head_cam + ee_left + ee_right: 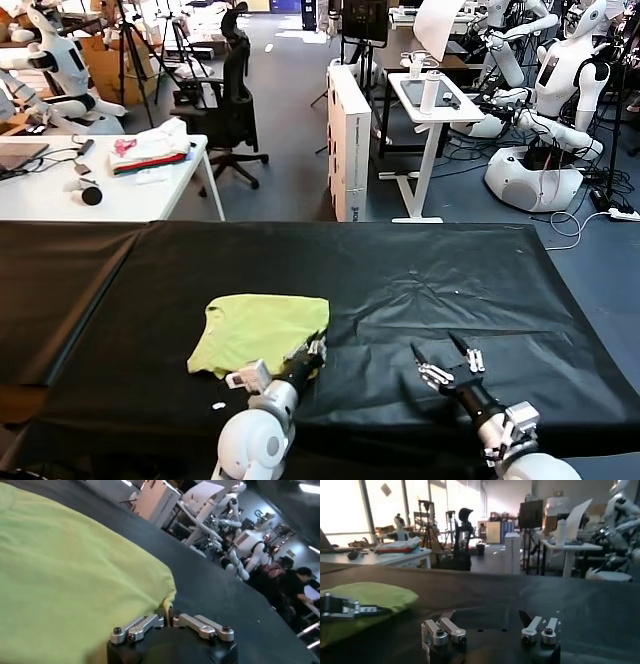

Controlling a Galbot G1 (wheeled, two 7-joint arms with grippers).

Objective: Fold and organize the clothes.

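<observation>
The lime-yellow T-shirt (258,330) lies folded over on the black table (420,280), left of centre. It fills the left part of the left wrist view (70,575) and shows in the right wrist view (365,600). My left gripper (316,352) is at the shirt's near right corner, shut on the fabric edge (168,605). My right gripper (441,350) is open and empty, low over the bare cloth to the right of the shirt, also shown in the right wrist view (487,617).
A small white scrap (218,405) lies near the front edge. Beyond the table stand a white desk with a cloth pile (150,150), an office chair (232,100), a white cabinet (348,140) and other robots (560,90).
</observation>
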